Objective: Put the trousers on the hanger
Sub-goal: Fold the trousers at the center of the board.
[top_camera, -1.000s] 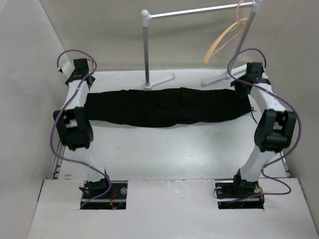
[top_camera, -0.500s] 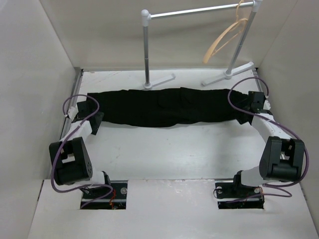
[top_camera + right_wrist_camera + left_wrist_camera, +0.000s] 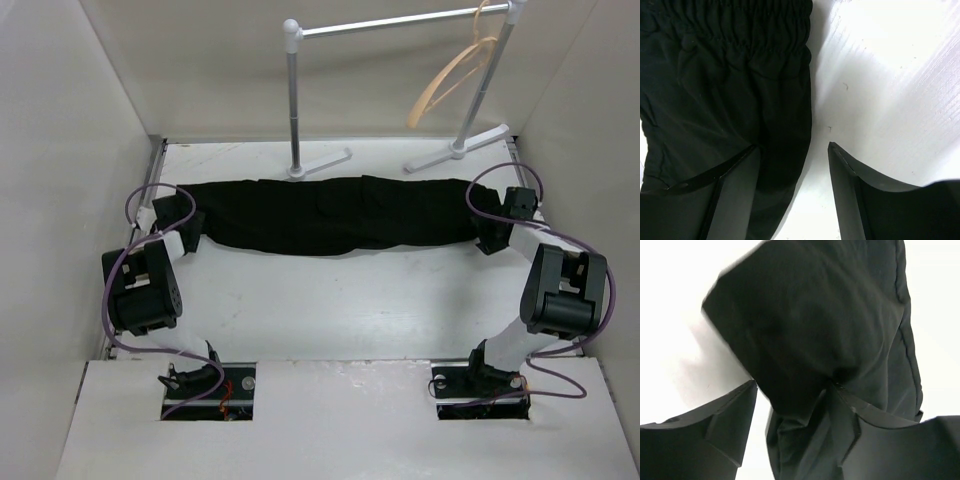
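The white tabletop carries the black trousers, spread flat from left edge to right edge. At the far edge stands a white-and-silver rack, and the tan hanger hangs from its right end. The left fingers straddle bunched leg cloth; I cannot tell whether they grip it. The right fingers stand apart over the waistband corner, holding nothing.
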### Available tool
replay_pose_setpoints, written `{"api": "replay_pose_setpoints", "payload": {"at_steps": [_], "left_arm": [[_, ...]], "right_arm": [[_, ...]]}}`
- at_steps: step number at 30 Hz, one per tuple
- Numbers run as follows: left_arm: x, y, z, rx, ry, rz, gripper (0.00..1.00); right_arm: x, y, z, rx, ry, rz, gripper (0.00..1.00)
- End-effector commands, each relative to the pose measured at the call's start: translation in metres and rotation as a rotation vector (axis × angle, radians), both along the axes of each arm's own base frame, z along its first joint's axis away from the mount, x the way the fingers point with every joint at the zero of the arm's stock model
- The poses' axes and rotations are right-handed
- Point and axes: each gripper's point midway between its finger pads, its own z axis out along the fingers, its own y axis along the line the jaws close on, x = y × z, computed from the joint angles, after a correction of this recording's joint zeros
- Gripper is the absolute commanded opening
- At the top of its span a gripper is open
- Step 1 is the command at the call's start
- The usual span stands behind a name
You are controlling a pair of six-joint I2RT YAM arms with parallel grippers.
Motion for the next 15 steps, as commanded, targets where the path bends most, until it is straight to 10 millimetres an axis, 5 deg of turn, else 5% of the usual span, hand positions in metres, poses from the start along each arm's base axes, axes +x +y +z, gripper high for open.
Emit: {"api": "replay_pose_setpoints", "payload": {"at_steps": [1, 5, 10, 15], "left_arm": [[-0.004, 0.01, -0.019, 0.007, 0.061, 0.036, 0.53], [0.003, 0.016, -0.023, 0.029, 0.074, 0.05, 0.39], [0.009, 0.021, -0.022, 0.048, 0.07, 0.057, 0.09], [-0.019, 0.041, 0.006, 0.135, 0.119, 0.117, 0.03]], "right_arm": [[0.017, -0.009, 0.005, -0.016, -0.029, -0.008, 0.62], [0.024, -0.011, -0.006, -0.002, -0.008, -0.008, 0.54], [0.032, -0.014, -0.002, 0.006, -0.023, -0.025, 0.19], [0.019, -0.03, 0.02, -0.044, -0.055, -0.102, 0.08]]}}
